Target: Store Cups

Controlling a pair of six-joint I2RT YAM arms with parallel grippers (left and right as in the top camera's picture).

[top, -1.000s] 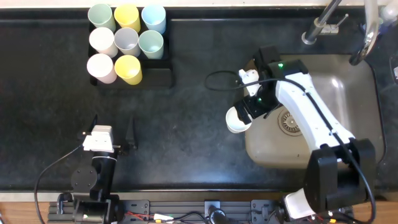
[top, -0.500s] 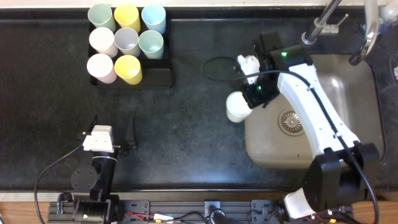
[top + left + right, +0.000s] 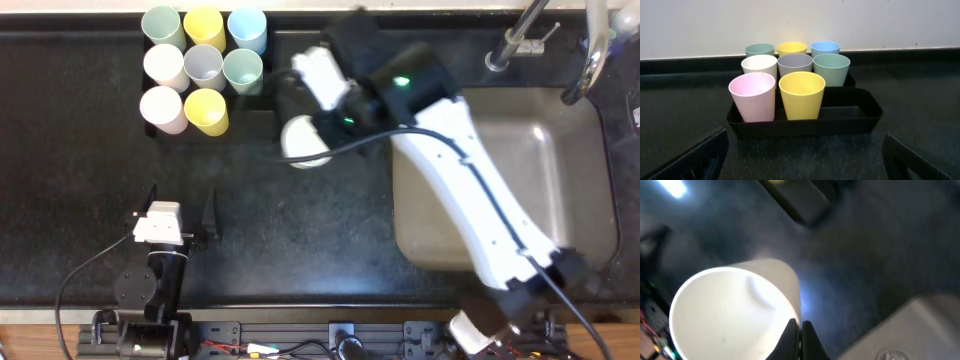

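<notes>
**Right gripper** point(image 3: 801, 332): clenched on the rim of a white cup point(image 3: 735, 315), one finger inside the wall and one outside. The arm reaches from its base at the worktop's front right across to the middle.

**White cup** point(image 3: 305, 138): off the surface, its open mouth turned towards the wrist camera. It hangs above bare black worktop point(image 3: 330, 230), between the cup tray and the sink and nearer the tray. From above it shows just beside the tray's front right corner.

**Left gripper** point(image 3: 181, 205): released, fingers spread wide with nothing between them. It sits low near the worktop's front left, facing the tray and well apart from it.

**Cup tray** point(image 3: 258, 125): black and rectangular, at the back left corner of the worktop, close to the back edge. It holds eight upright cups.
- Back row: sage cup point(image 3: 161, 22), yellow cup point(image 3: 204, 25), blue cup point(image 3: 246, 27).
- Middle row: cream cup point(image 3: 165, 65), grey cup point(image 3: 204, 65), green cup point(image 3: 242, 70).
- Front row, from the left end: pink cup point(image 3: 163, 108), second yellow cup point(image 3: 205, 110).

**Sink** point(image 3: 570, 150): a steel basin set into the right end of the worktop.

**Tap** point(image 3: 515, 40): at the sink's back edge.
</notes>
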